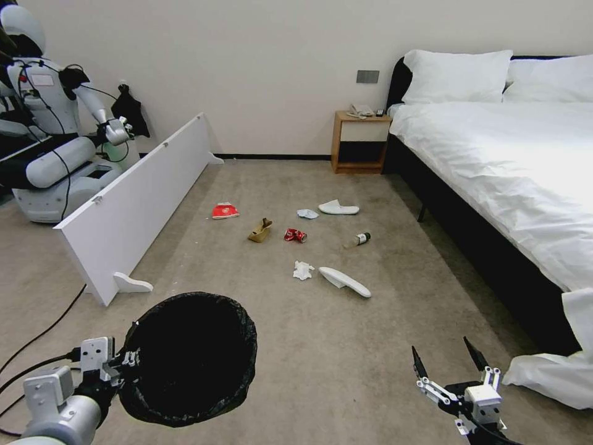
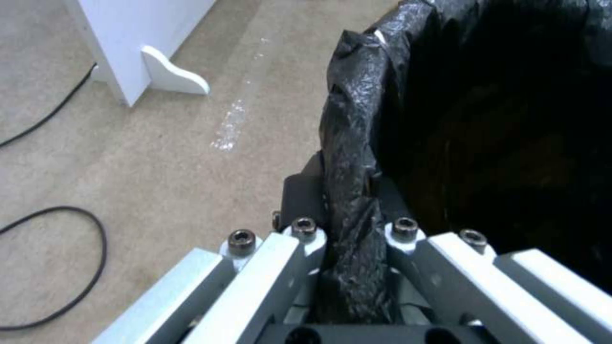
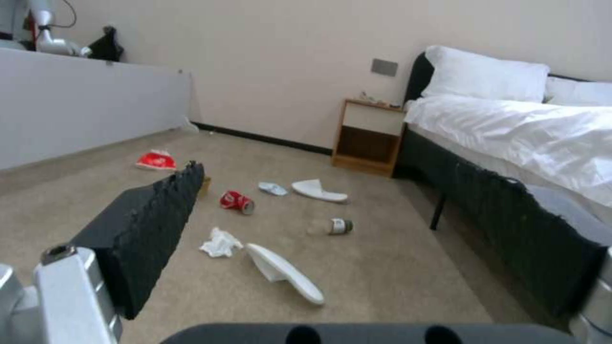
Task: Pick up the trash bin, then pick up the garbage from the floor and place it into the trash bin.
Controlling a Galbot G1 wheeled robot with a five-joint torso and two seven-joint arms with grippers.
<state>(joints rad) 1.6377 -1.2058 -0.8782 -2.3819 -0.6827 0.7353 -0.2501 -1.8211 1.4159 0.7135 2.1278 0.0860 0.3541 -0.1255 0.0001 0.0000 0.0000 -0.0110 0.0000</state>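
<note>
Trash bin (image 1: 188,358) base hidden; left gripper (image 2: 349,224) clamps bagged rim

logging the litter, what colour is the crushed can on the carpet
Red with white markings; the crushed can shows best in the right wrist view.

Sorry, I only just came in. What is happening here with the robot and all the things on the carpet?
The robot's left pincer is shut on the rim of the round trash bin lined with a black plastic bag. The right pincer is open and holds nothing, well above the beige carpet floor. The garbage lies ahead of the robot: a red-white packet, a crumpled brown paper bag, a crushed red can, a small dark-capped bottle, a white tissue, a pale-blue tissue and two white slippers.
</note>
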